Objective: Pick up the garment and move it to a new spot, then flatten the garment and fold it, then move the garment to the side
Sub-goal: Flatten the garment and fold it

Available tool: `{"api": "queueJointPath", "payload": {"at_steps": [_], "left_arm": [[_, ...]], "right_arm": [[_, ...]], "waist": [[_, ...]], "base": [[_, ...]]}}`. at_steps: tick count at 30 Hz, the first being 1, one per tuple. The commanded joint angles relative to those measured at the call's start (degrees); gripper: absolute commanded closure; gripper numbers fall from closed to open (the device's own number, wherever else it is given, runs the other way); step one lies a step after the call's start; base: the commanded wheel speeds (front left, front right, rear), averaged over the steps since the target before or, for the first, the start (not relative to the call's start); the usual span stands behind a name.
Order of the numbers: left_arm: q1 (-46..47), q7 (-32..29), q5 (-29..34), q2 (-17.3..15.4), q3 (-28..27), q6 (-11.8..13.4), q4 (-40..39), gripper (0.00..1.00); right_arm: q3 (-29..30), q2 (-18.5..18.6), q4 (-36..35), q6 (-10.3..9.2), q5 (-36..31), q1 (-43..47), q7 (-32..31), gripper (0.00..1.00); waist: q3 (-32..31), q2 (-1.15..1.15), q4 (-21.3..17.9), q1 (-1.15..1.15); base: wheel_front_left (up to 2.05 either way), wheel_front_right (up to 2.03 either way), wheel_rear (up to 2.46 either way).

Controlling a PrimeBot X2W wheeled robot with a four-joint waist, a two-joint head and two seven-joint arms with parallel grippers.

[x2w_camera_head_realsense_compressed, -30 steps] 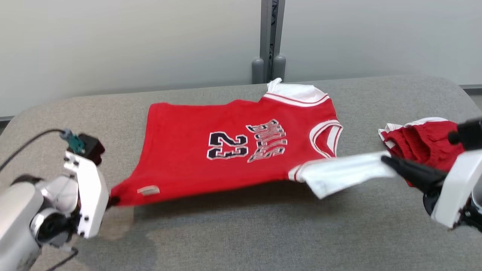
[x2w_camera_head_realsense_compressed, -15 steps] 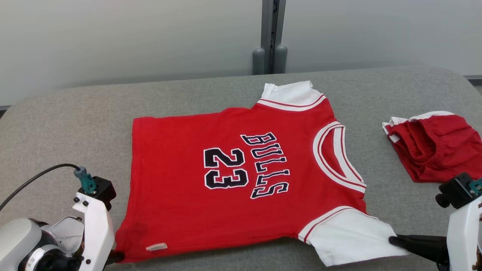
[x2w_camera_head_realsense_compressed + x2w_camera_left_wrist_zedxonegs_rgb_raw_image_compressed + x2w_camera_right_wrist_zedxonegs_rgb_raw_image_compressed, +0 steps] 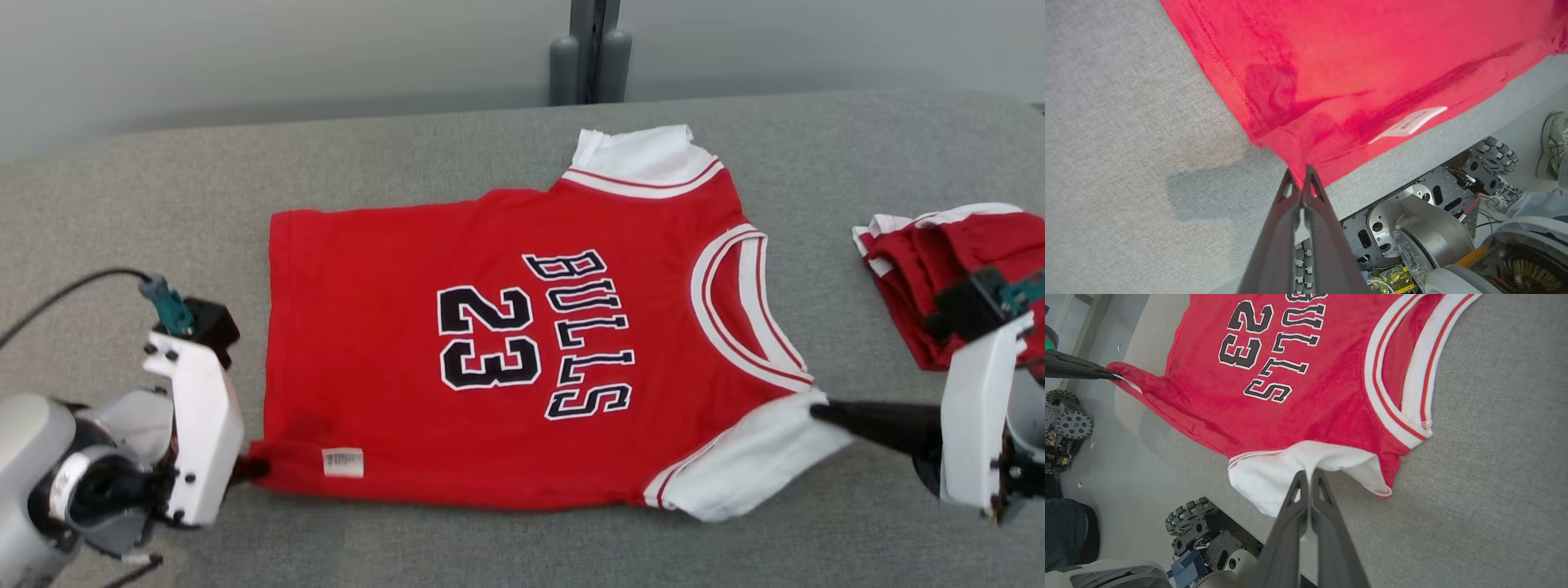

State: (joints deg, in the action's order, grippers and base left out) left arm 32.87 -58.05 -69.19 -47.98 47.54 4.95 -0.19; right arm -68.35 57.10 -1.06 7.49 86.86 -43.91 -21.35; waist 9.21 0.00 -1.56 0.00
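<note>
Toward the near edge of the grey surface, the red jersey lies spread flat, its hem corner pinched by the clenched left end effector and its white sleeve by the clenched right end effector.

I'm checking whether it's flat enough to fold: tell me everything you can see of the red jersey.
The red jersey is a soft-looking shirt with white short sleeves, a white neckline striped red, black white-edged BULLS and 23 on its front, and a small white label by the hem. It lies face up, spread mostly flat on the grey padded table. The left gripper is shut on a hem corner; the right gripper is shut on the near sleeve.
</note>
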Motion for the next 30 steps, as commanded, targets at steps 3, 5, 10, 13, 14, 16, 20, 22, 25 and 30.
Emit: {"api": "queueJointPath", "payload": {"at_steps": [3, 5, 10, 13, 14, 16, 20, 22, 25, 30], "left_arm": [[4.43, -0.97, 0.92, 1.35, -0.73, 0.44, 2.49, 1.00], [6.42, -1.24, 1.83, 1.93, -0.90, 0.66, 3.86, 1.00], [10.19, -1.73, 3.73, 3.09, -0.93, 0.78, 7.14, 1.00], [11.64, -1.91, 5.18, 2.92, -0.42, 0.66, 8.84, 1.00], [11.94, -1.88, 5.55, 2.93, -0.24, 0.45, 9.29, 1.00], [12.16, -1.62, 4.83, 3.91, -0.45, 0.16, 9.90, 1.00], [13.26, -1.22, 5.29, 4.99, -0.38, -0.36, 11.09, 1.00], [13.92, -1.15, 5.72, 5.74, -0.14, -0.50, 11.57, 1.00], [15.08, -1.07, 6.16, 6.73, 0.05, -0.85, 12.67, 1.00], [16.39, -0.89, 6.54, 8.19, 0.29, -1.50, 14.63, 1.00]], "right_arm": [[2.05, -1.75, 2.74, 0.01, 1.87, -2.78, -0.84, 1.00], [2.74, -2.33, 4.21, 0.01, 2.79, -3.75, -1.43, 1.00], [4.10, -3.50, 8.65, 0.01, 4.13, -6.02, -2.26, 1.00], [4.51, -4.06, 11.00, 0.01, 4.00, -6.96, -2.15, 1.00], [4.60, -4.47, 11.64, 0.01, 3.80, -7.24, -2.03, 1.00], [4.71, -5.50, 12.69, 0.01, 3.78, -7.50, -1.89, 1.00], [4.64, -6.99, 14.55, 0.01, 3.26, -8.62, -2.10, 1.00], [4.69, -7.89, 15.41, 0.01, 2.81, -9.17, -2.19, 1.00], [4.76, -8.98, 16.76, 0.01, 2.25, -10.28, -2.40, 1.00], [4.76, -10.65, 18.45, 0.01, 1.42, -11.69, -2.31, 1.00]], "waist": [[3.13, 0.00, 0.53, 0.00], [4.27, 0.00, 0.70, 0.00], [6.43, 0.00, 0.94, 0.00], [6.98, 0.00, 0.87, 0.00], [7.15, 0.00, 0.82, 0.00], [7.41, 0.00, 0.77, 0.00], [7.97, 0.00, 0.71, 0.00], [8.39, 0.00, 0.66, 0.00], [9.07, 0.00, 0.61, 0.00], [9.81, 0.00, 0.44, 0.00]], "base": [[0.00, 0.00, 0.00], [0.00, 0.00, 0.00], [0.00, 0.00, 0.00], [0.00, 0.00, 0.00], [0.00, 0.00, 0.00], [0.00, 0.00, 0.00], [0.00, 0.00, 0.00], [0.00, 0.00, 0.00], [0.00, 0.00, 0.00], [0.00, 0.00, 0.00]]}}
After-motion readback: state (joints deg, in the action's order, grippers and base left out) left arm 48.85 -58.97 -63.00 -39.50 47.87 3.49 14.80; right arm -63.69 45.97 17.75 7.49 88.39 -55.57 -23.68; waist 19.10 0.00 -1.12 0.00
